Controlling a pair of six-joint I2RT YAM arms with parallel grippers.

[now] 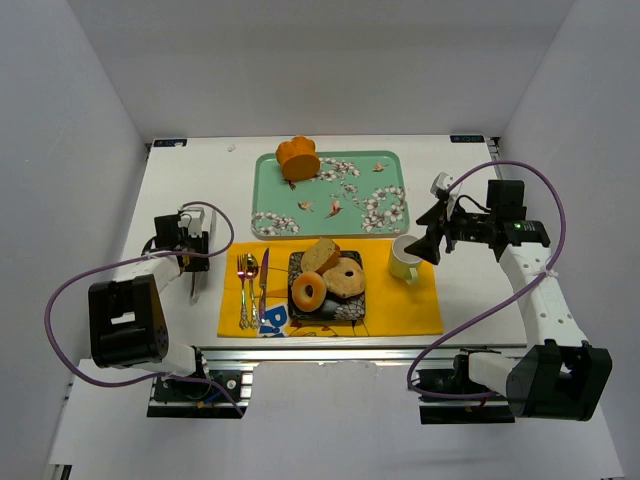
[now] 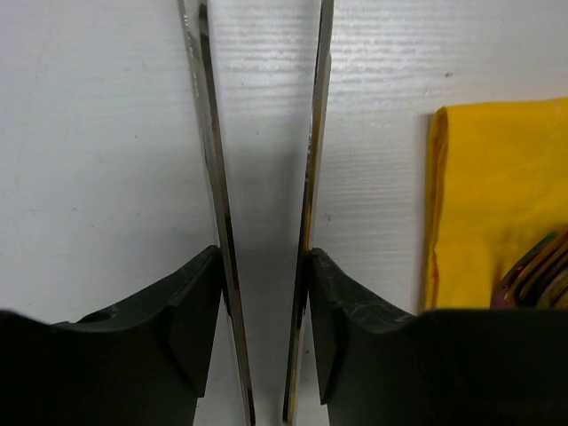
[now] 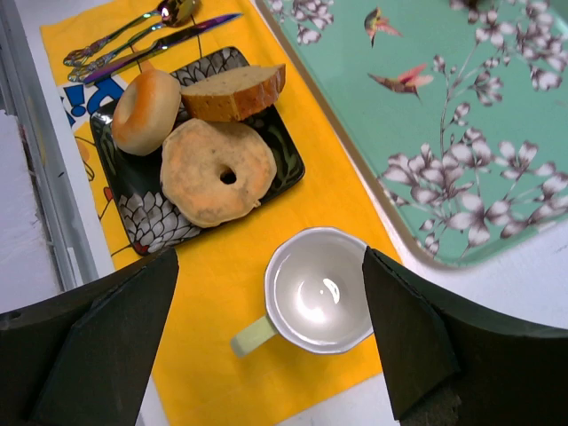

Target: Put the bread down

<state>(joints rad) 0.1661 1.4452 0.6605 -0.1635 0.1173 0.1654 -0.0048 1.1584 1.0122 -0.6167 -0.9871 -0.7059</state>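
Yellow placemat (image 1: pixel 400 300), centre of the counter's (image 1: pixel 200 170) near edge: carries a black patterned plate (image 1: pixel 296 260). On the plate I count the bread: slice (image 1: pixel 320 255) at its far edge, donut (image 1: pixel 308 291) near-left, bagel (image 1: pixel 345 277) near-right, all touching. Cup (image 1: pixel 405 258): on the placemat, just right of the plate. My right hand (image 3: pixel 271 257): above the cup, fingers wide apart. My left hand (image 2: pixel 264 257): by the counter's left edge, fingers apart, a metal strip (image 2: pixel 213 177) against each, possibly tongs; gripped or not, I cannot tell.
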